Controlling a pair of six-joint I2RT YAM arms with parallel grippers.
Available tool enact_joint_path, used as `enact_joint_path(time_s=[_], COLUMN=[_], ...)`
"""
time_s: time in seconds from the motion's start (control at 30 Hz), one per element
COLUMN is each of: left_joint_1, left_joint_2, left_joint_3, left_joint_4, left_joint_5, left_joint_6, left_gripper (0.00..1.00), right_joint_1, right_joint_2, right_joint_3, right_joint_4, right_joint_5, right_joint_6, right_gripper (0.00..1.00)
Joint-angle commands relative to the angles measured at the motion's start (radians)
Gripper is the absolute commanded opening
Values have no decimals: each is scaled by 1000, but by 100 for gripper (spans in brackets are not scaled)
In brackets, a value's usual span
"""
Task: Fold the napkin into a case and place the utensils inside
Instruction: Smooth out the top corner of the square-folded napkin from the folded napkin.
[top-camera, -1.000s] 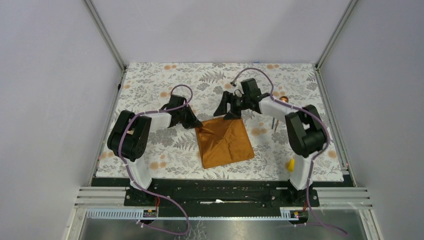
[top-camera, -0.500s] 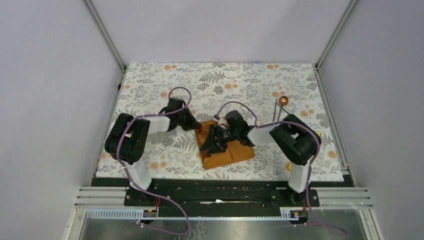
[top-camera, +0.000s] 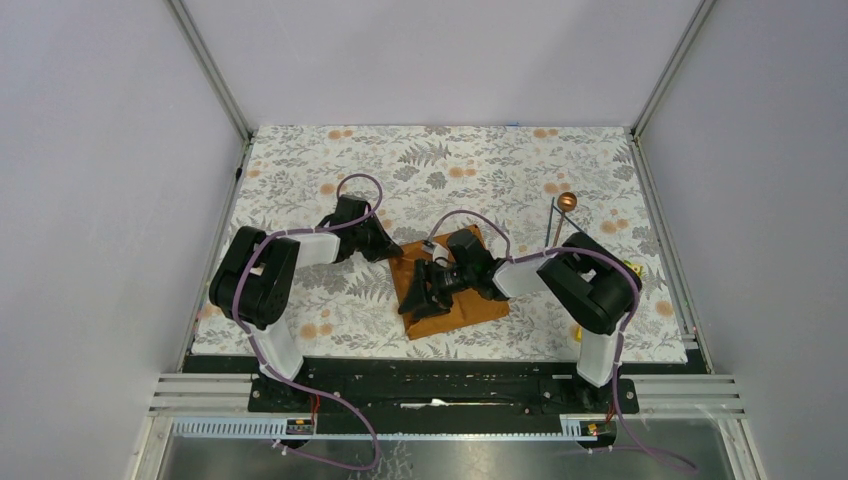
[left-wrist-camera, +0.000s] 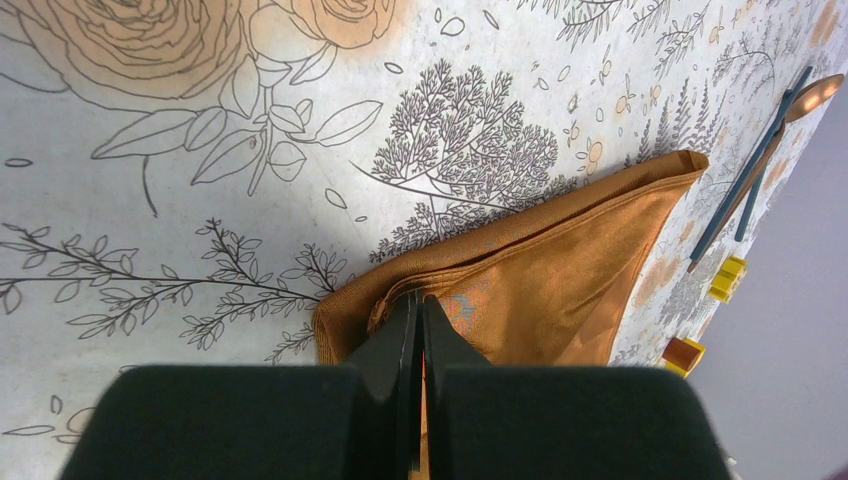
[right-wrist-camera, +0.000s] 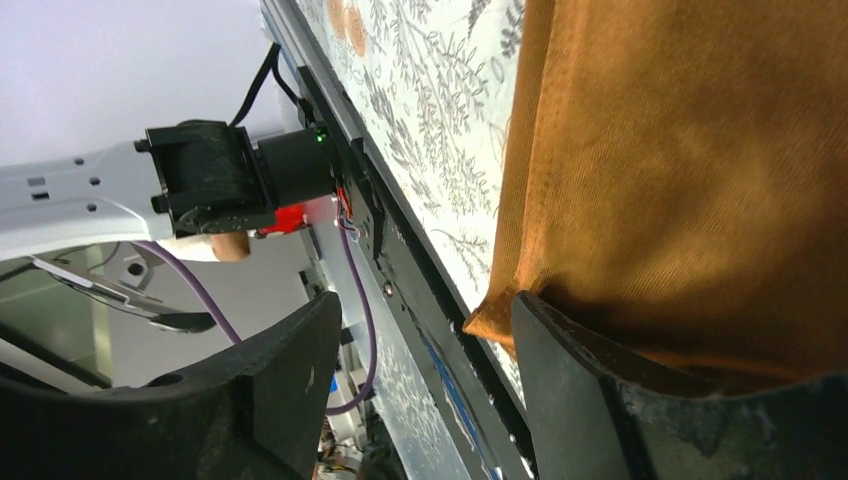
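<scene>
From above, the napkin (top-camera: 445, 322) lies on the floral table (top-camera: 300, 170), with the right gripper (top-camera: 418, 292) low over its left half and the left gripper (top-camera: 388, 252) at its far-left corner (utensils (top-camera: 556, 218) well apart, rightward). Left wrist: jaws together, pinching that corner. Right wrist: jaws apart, straddling the napkin's edge.

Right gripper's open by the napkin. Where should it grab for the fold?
Probably the napkin's near left corner, coming in from the left edge. The cloth lies flat, and that corner pokes between the right gripper's fingers. The left gripper pins the far left corner.
</scene>
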Motion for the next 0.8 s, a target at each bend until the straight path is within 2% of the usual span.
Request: enact_joint_path(time_s=[0.0,0.17,0.3,0.37,0.63,0.77], left_joint_1=[8,12,20,25,42,46], left_joint_2=[-26,-56,-19,0,10,18], left_joint_3=[15,50,56,52,53,61], left_joint_4=[-87,-137,-134,-128,-129,-136], left_joint_5=[-57,-64,-51,-50,-67,-59], left_joint_6=[51,72,67,61,69,70], left_gripper=[0,0,0,0,0,0], right_joint_1=[4,5,25,36,57,57], right_joint_2=[-119,-101,-49,-43,33,-12], right_joint_3=[34,15,-8,-12,2,68], right_joint_4=[-126,-81,28,29,-55,-286], right_joint_5=[17,-9,-38,-36,-53,0], right_joint_6=[-113,-92,-29,-28,-84,-237], right_gripper=[71,71,69,69,68,68])
